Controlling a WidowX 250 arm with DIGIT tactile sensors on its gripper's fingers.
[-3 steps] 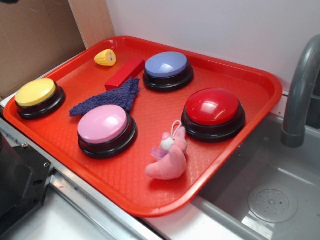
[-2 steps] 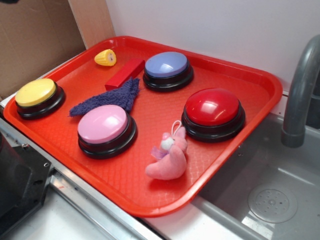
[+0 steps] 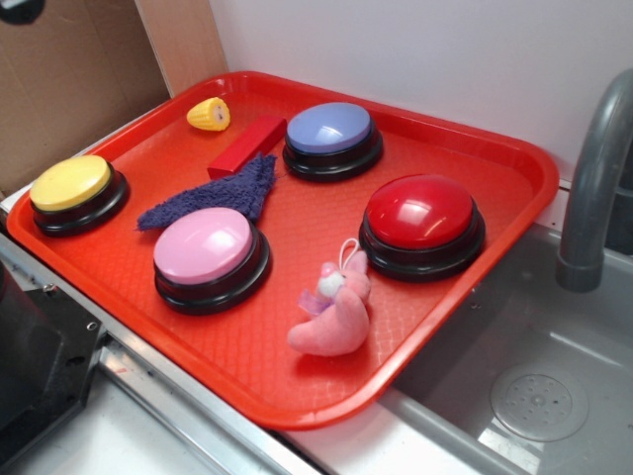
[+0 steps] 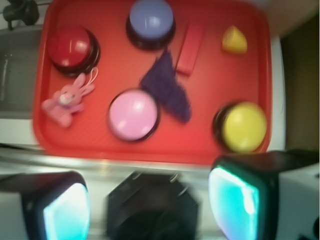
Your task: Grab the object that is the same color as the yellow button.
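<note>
A small yellow corn-cob piece (image 3: 209,115) lies alone at the upper left of the red tray (image 3: 475,148), just beside the red block (image 3: 246,145) and well apart from the yellow button (image 3: 71,184) at the left edge whose colour marks it as the target. The pincer (image 4: 150,197), fingers (image 4: 235,200) spread wide and holding nothing, hangs high over the tray's near edge, seemingly placed to survey every item before committing.
</note>
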